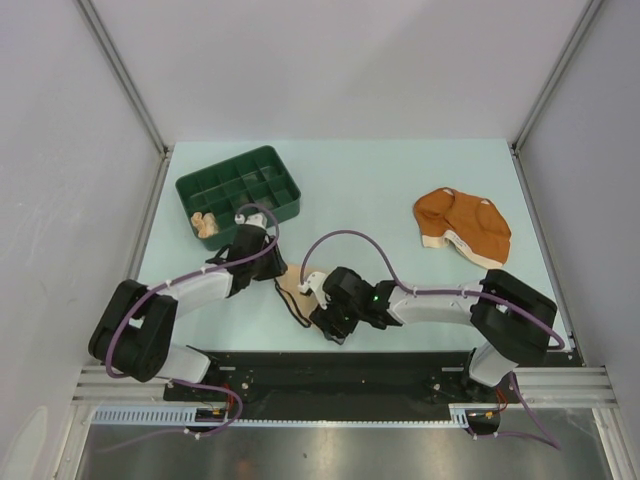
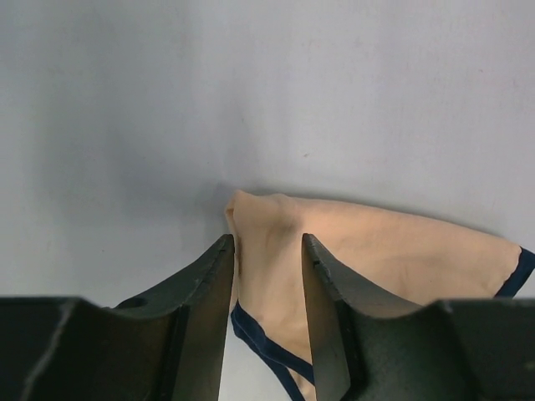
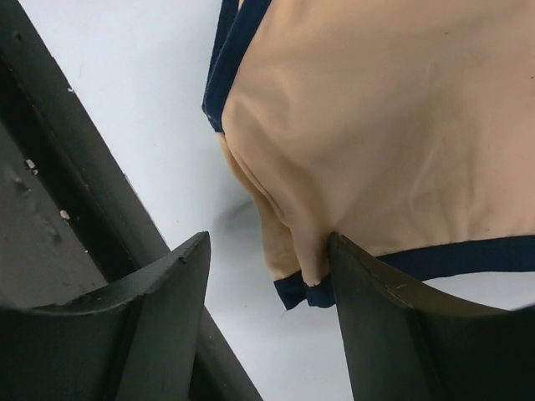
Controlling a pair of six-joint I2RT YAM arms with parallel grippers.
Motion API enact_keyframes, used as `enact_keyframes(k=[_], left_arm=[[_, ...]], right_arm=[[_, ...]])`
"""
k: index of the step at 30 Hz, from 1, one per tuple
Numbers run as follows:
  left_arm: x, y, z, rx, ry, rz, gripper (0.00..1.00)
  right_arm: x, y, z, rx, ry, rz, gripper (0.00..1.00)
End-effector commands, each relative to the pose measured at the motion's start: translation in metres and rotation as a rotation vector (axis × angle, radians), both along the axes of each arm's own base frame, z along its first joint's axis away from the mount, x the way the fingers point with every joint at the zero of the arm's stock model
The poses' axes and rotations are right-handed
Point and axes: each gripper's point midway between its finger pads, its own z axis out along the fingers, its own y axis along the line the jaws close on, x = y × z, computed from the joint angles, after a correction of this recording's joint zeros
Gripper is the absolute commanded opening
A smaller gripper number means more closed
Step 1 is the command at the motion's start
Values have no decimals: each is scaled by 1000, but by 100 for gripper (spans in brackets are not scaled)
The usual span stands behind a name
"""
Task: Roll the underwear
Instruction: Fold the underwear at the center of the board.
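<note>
The cream underwear with dark trim (image 1: pixel 294 291) lies on the table between my two grippers. My left gripper (image 1: pixel 277 268) is open over its far corner; in the left wrist view that corner (image 2: pixel 376 251) sits between the spread fingers of the left gripper (image 2: pixel 266 242). My right gripper (image 1: pixel 322 318) is open at its near corner; in the right wrist view the cloth (image 3: pixel 376 125) touches the right finger (image 3: pixel 368 292) of the right gripper (image 3: pixel 269 242). The rust-orange underwear (image 1: pixel 462 225) lies flat at the right. The pale peach one (image 1: pixel 207 225) sits in the tray.
A dark green compartment tray (image 1: pixel 268 166) stands at the back left. The black mounting rail (image 1: pixel 350 370) runs along the table's near edge, close to my right gripper, and shows in the right wrist view (image 3: pixel 50 217). White enclosure walls stand on three sides.
</note>
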Motion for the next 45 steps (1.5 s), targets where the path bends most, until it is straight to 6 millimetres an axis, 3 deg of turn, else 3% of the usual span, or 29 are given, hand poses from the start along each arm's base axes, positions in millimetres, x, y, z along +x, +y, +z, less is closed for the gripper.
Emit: enact_keyframes(k=[1, 4, 8, 9, 13, 17, 26, 31, 38, 39, 45], left_arm=[[14, 0, 15, -4, -34, -9, 43], [15, 2, 20, -6, -45, -3, 45], [18, 5, 30, -7, -61, 3, 47], [19, 6, 32, -7, -68, 2, 47], [18, 12, 37, -7, -77, 14, 48], [13, 13, 42, -28, -78, 5, 49], [8, 20, 69, -25, -105, 11, 52], [4, 19, 75, -21, -97, -9, 53], [-5, 18, 77, -29, -98, -38, 53], [-6, 18, 77, -30, -101, -39, 53], [-9, 3, 76, -41, -104, -90, 53]], right_arm=[[6, -3, -14, -65, -82, -19, 63], [9, -10, -25, -125, -119, -69, 59], [17, -24, -35, -197, -162, -138, 45], [16, -25, -36, -210, -174, -144, 38], [13, -28, -42, -240, -190, -157, 21], [-2, -25, -38, -229, -148, -105, 0], [-53, -2, 12, -70, 168, 31, 0], [-45, 6, 27, -5, 287, 13, 0], [-12, 3, 51, 111, 398, -64, 0], [-2, 0, 52, 123, 405, -95, 0], [19, -9, 45, 142, 476, -137, 0]])
